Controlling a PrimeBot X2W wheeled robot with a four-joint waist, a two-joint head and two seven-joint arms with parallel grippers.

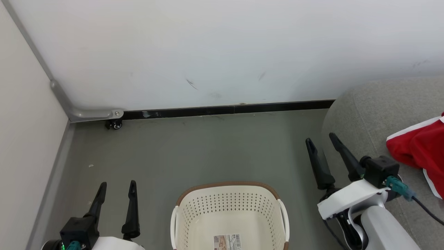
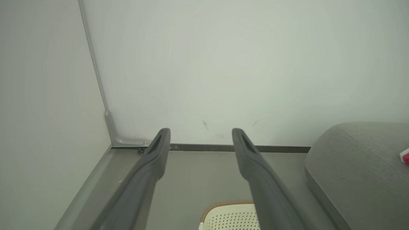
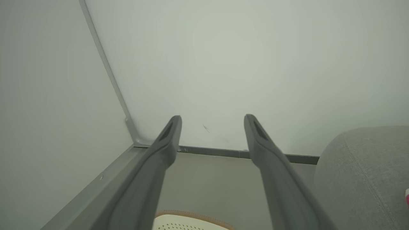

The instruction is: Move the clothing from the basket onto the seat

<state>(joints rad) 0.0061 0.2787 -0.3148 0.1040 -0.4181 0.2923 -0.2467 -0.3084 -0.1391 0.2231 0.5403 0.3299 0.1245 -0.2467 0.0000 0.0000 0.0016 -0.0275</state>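
Observation:
The cream-white perforated basket (image 1: pixel 229 215) with a brown rim stands on the floor at the bottom centre; only a label sticker (image 1: pixel 227 242) lies inside it. Red clothing (image 1: pixel 421 151) with white trim rests on the light-grey seat (image 1: pixel 367 114) at the right edge. My left gripper (image 1: pixel 117 187) is open, left of the basket, fingers pointing at the wall. Open as well, my right gripper (image 1: pixel 322 141) hovers right of the basket beside the seat's rounded corner. The wrist views show the left gripper (image 2: pixel 201 134) and right gripper (image 3: pixel 212 120) with nothing between the fingers, plus the basket rim (image 2: pixel 223 203) (image 3: pixel 195 214).
A white wall (image 1: pixel 222 52) with a black baseboard (image 1: pixel 229 110) closes the far side. A side panel (image 1: pixel 27 139) with a metal bracket (image 1: pixel 93 114) and a small caster wheel (image 1: pixel 114 124) bounds the left. Grey floor (image 1: pixel 208 149) lies between basket and wall.

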